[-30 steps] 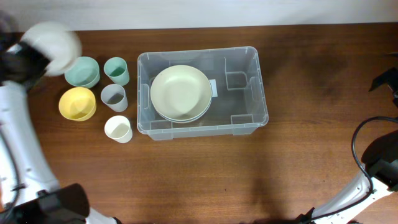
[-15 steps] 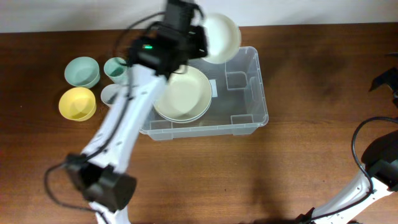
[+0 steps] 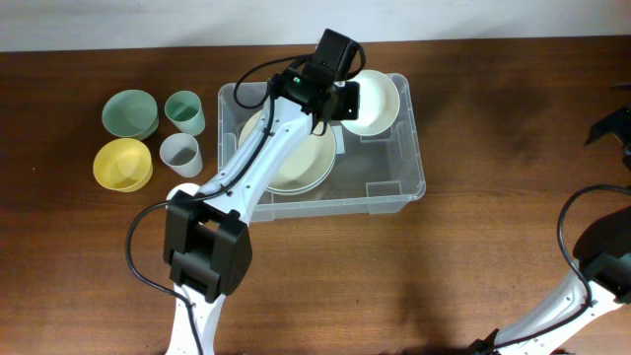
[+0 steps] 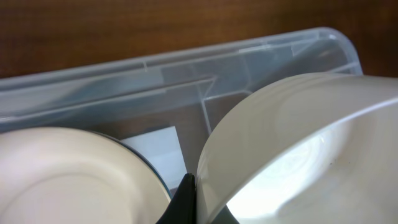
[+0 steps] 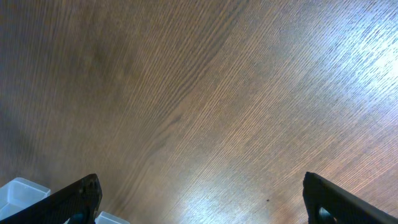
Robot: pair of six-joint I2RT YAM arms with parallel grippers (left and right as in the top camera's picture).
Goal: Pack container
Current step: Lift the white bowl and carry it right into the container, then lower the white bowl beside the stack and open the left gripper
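can't make out the left jaws from overhead, buried under the wrist; only a dark tip in the wrist view, clamped on the rim of the cream bowl [image 3: 375,104]. right jaws spread wide, tips cropped, over the surface [image 5: 186,93]. container [image 3: 394,168] mid-surface, directly below left jaws. half a second back, held bowl above far rim; now coming down over container, beside plates [image 3: 306,163].

This looks like a robotics lab bench, not a home. A bare dark wooden table [image 3: 473,247] meets a plain pale wall [image 3: 148,22] at the far edge. A black-and-white robot arm [image 3: 246,168] rises from the near side and loose cable [image 3: 564,222] loops at the right. Pastel bowls [image 3: 122,163] and cups [image 3: 180,154] stand in neat rows left of the container [image 3: 325,204].
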